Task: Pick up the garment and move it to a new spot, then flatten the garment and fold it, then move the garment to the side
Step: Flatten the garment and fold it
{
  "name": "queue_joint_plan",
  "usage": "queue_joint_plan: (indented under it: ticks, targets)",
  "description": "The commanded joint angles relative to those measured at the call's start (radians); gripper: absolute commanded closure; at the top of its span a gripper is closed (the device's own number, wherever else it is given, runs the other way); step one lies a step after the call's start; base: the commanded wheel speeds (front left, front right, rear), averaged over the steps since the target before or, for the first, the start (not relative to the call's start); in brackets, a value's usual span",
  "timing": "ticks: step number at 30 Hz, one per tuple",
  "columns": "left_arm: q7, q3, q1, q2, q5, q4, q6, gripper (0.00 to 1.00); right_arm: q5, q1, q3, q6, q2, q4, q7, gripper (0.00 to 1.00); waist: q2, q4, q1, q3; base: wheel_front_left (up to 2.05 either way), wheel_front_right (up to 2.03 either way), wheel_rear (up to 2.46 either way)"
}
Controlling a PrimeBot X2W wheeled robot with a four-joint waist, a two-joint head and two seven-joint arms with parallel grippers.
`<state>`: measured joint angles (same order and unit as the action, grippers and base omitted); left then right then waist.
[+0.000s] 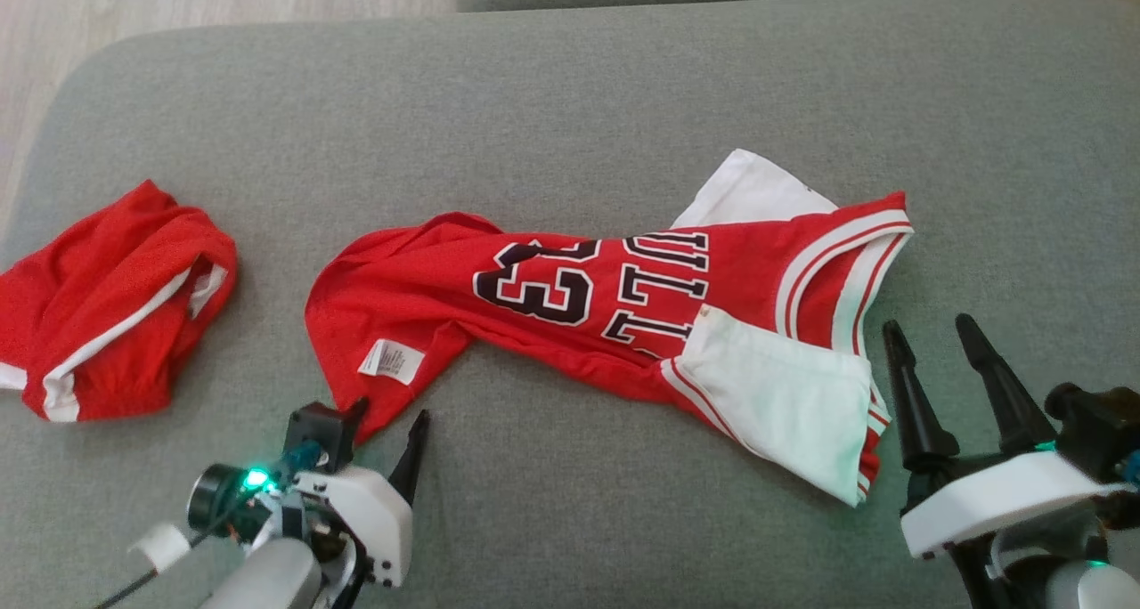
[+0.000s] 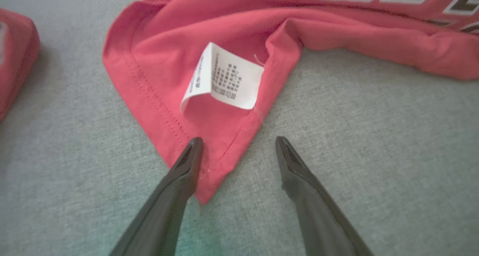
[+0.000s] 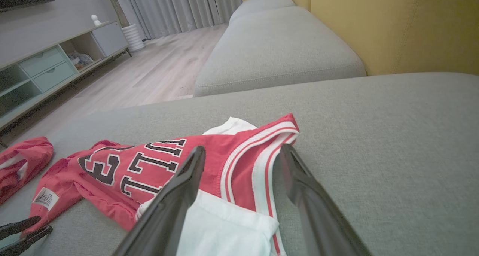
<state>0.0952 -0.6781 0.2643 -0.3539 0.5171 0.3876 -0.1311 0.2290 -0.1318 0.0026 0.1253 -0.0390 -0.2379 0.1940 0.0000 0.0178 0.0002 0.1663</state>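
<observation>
Red white-sleeved jersey (image 1: 419, 280) stretched lengthwise between pincers, hem corner at spread left gripper (image 1: 392, 410), neckline beside spread right gripper (image 1: 928, 324)

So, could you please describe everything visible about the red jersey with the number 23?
The red jersey looks like thin knit fabric, with black white-edged letters and 23, white sleeves, and red-and-white striped trim. It lies crumpled and partly twisted on the grey sofa cushion. A white care label shows near the hem corner. The open left gripper straddles that corner; contact is unclear. The open right gripper is near the striped end.
</observation>
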Motion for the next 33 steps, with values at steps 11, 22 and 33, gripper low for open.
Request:
queue_joint_plan:
  ticks: [11,22,33]
  targets:
    - [0.101,0.02,0.089,-0.042,0.008,0.078,-0.003,1.0,0.016,-0.008,-0.008,0.005,-0.011,0.083,0.129,0.0,0.0,-0.012,-0.0002,0.018,0.0,0.0,0.0]
    - [0.072,0.023,0.114,-0.029,0.014,0.074,-0.002,1.0,0.015,0.102,0.032,0.005,-0.011,0.242,0.131,0.0,0.0,0.007,-0.0002,0.055,0.0,0.0,0.0]
    - [0.034,0.033,0.118,-0.02,0.032,0.084,-0.004,1.0,0.03,0.158,0.061,0.005,-0.011,0.328,0.137,0.51,0.0,0.017,-0.0002,0.065,0.0,0.0,0.0]
